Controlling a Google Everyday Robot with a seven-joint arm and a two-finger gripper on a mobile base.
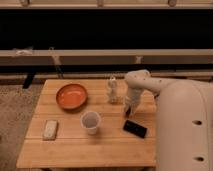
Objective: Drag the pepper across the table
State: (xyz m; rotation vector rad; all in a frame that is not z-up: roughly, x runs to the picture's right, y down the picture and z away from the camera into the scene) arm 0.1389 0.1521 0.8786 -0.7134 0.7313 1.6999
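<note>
The light wooden table (65, 150) fills the lower middle of the camera view. My gripper (127, 112) points down at the right part of the tabletop, between a small clear bottle (113, 90) and a flat black phone (135, 128). The white arm (142, 82) reaches in from the right. I cannot make out the pepper; it is either hidden at the gripper's dark tip or out of sight.
An orange bowl (71, 96) sits at the back left. A white cup (90, 122) stands at the centre. A pale flat block (49, 129) lies at the front left. My white body (185, 130) covers the table's right edge. A low rail (100, 56) runs behind.
</note>
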